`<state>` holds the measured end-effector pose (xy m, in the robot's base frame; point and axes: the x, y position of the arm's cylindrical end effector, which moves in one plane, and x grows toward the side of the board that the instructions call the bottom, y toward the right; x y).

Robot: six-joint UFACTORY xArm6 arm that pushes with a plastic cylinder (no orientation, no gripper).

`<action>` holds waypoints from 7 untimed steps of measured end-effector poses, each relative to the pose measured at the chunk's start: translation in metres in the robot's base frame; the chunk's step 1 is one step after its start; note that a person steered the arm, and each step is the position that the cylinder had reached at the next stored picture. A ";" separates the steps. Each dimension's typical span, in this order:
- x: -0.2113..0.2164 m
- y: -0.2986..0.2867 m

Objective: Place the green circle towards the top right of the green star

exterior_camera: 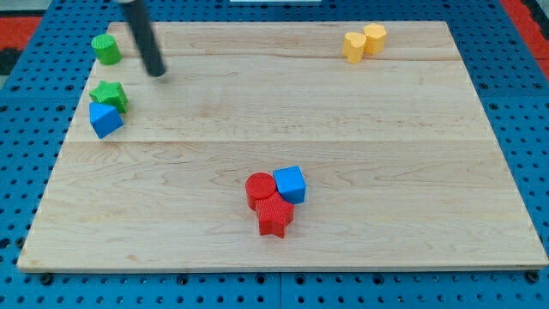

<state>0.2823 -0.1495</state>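
A: What is nearest, at the view's bottom?
B: A red star [274,221], touching a red circle [259,187] above it on the left and a blue cube [290,184] above it on the right. The three make one tight group on the wooden board [386,172].
A: And further up?
B: At the view's left, a blue block [105,118], shape not clear, touches the green star [110,95] just above it. Higher still, near the top left corner, stands the green circle [106,49], apart from the star and almost straight above it.
A: Where is my tip?
B: My tip [157,74] moves low over the board, just right of the green circle and up-right of the green star, touching neither. It is a plain rod, so it has no fingers to spread or press.
A: Farthest?
B: Two yellow blocks [364,43], touching, at the top right.
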 end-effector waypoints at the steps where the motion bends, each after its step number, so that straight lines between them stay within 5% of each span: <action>1: -0.075 -0.017; 2: -0.089 -0.079; 4: -0.025 -0.103; 6: -0.054 -0.156; 7: -0.028 -0.154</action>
<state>0.2539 -0.3039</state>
